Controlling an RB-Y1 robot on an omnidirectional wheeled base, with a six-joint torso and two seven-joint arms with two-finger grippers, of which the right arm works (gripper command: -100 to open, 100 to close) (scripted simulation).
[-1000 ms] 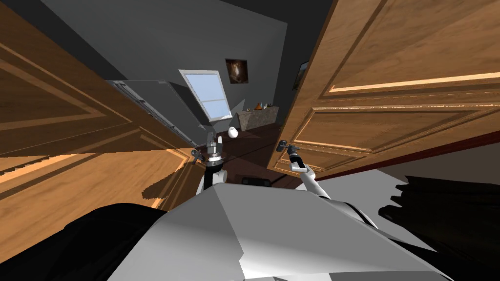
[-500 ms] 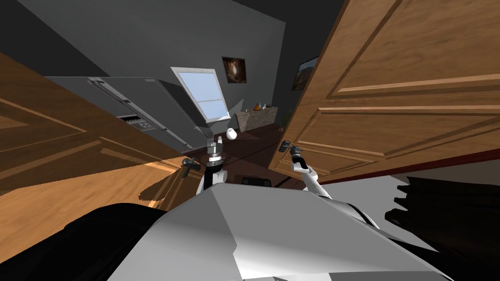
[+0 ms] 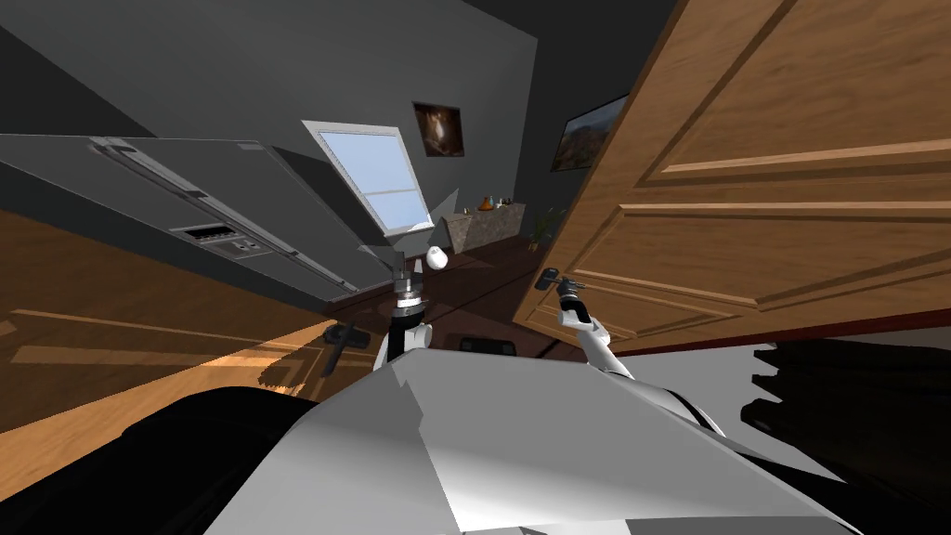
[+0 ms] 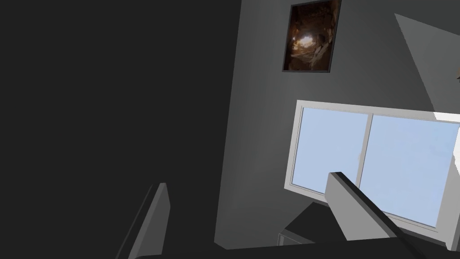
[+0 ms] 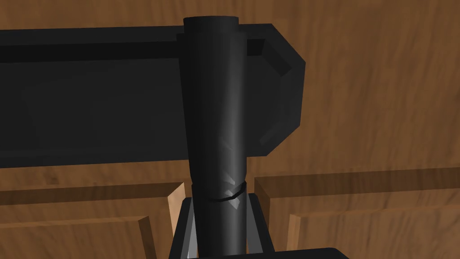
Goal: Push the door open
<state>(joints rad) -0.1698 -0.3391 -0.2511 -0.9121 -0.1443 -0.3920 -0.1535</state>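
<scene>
Our right tool [image 5: 221, 211] clenched around the black door handle [image 5: 215, 103], brown wooden door [image 3: 762, 241] at our right side, partly open, our left tool [image 4: 251, 216] released and spread wide, held up left of the handle.

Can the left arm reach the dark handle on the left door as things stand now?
Probably yes. Nothing stands between the left gripper and the left door's handle, which lies close beside that forearm. But the open gripper points away, toward the window, so the wrist must turn first.
</scene>
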